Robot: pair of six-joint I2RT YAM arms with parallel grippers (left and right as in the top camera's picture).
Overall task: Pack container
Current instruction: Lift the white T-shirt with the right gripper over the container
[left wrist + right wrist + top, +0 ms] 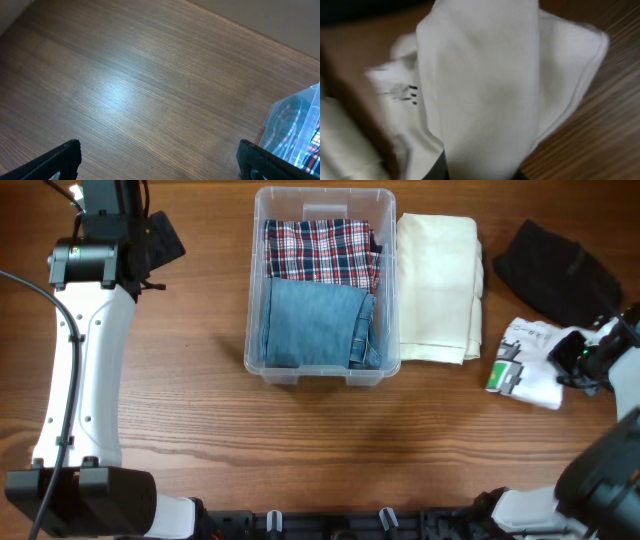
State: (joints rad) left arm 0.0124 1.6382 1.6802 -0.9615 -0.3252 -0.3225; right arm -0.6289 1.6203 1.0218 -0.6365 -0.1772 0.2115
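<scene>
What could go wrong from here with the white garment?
The white garment is bunched at the right gripper, so it may unfold or drag if lifted. The container floor is already covered by the plaid cloth and denim, so it may sit high or snag the rim.

Wooden table (300,440) carries container (252,290), cream towel (440,285), black garment (555,270).

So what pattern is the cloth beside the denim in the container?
Plaid cloth, red-white-navy; overhead view.
</scene>
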